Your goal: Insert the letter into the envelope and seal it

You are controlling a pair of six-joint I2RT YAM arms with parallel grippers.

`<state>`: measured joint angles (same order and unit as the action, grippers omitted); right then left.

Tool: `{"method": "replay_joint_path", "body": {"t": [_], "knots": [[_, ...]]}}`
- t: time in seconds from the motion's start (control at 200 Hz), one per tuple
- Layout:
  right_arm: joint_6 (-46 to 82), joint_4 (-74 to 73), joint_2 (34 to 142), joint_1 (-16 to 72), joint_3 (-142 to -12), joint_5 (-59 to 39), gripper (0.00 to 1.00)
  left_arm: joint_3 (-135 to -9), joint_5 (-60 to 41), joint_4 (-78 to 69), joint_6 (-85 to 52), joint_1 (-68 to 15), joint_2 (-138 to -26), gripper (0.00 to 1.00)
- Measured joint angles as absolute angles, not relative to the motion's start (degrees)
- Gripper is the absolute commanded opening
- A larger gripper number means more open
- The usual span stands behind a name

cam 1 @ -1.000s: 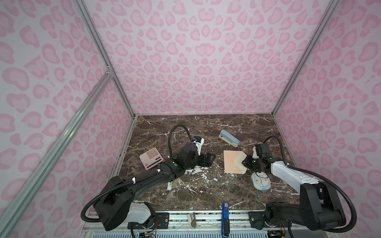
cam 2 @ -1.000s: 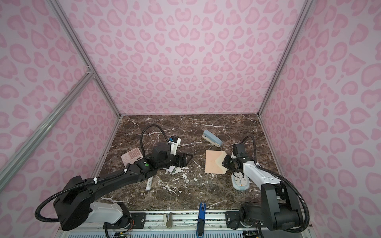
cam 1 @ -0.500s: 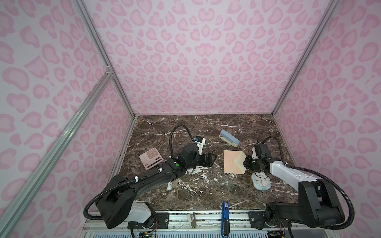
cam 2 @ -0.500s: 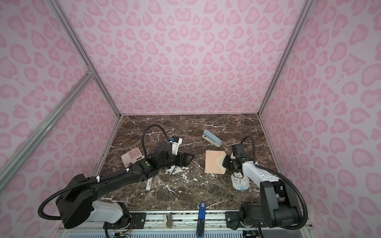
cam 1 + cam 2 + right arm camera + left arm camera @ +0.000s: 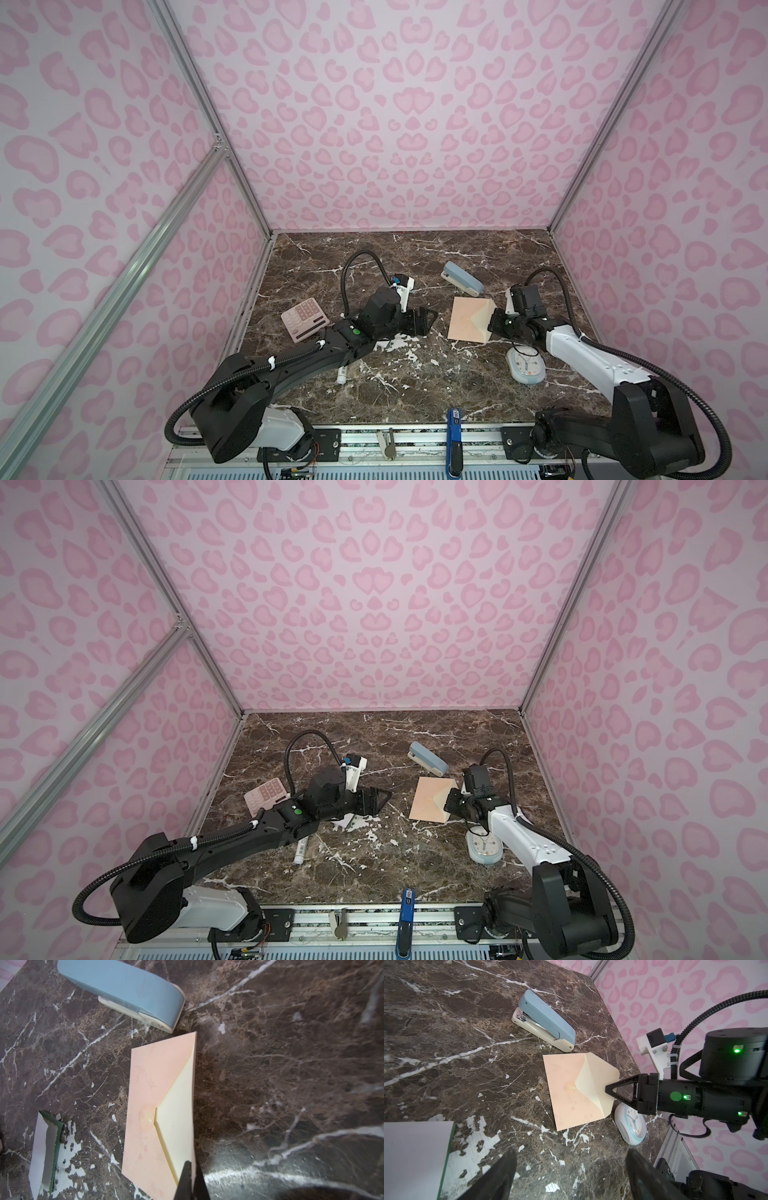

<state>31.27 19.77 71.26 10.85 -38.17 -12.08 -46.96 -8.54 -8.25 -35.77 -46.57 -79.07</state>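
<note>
The peach envelope (image 5: 465, 322) is held tilted up off the marble by my right gripper, right of centre. Its cream flap (image 5: 598, 1084) is lifted off the body. My right gripper (image 5: 192, 1164) is shut on the flap's outer edge; in the left wrist view the right gripper (image 5: 607, 1088) pinches that edge with its tips. The letter (image 5: 415, 1157), a white card with a green edge, lies flat to the left of the envelope and is partly hidden under my left arm in a top view (image 5: 345, 821). Above the table near it, my left gripper (image 5: 571, 1178) stands open and holds nothing.
A blue stapler (image 5: 463, 277) sits just behind the envelope. A small white and blue clock (image 5: 525, 365) lies under my right forearm. At the left are a pink calculator (image 5: 304, 321) and a white tube (image 5: 341, 376). Patterned walls close in three sides.
My right gripper has shut on the edge of the envelope's flap. My left gripper has shifted a little to the right, still open.
</note>
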Motion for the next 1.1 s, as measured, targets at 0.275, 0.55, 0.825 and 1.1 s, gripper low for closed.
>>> {"method": "replay_joint_path", "body": {"t": [0.275,0.55,0.825,1.1], "knots": [[31.53,26.17,60.77,15.14,-40.05,-11.55,0.00,-46.09,-5.96,-5.72,-34.39,-46.61,-72.51,0.85],[36.84,29.65,54.52,22.33,-40.47,-10.28,0.00,-43.68,-1.19,-1.19,-32.64,-46.59,-63.20,0.86],[44.40,27.49,56.01,35.46,-42.09,-8.43,0.00,-41.23,4.56,3.77,-31.16,-46.02,-54.00,0.87],[51.07,19.94,60.55,45.65,-41.76,-6.37,0.00,-39.33,8.16,7.73,-30.98,-45.80,-47.92,0.88]]}}
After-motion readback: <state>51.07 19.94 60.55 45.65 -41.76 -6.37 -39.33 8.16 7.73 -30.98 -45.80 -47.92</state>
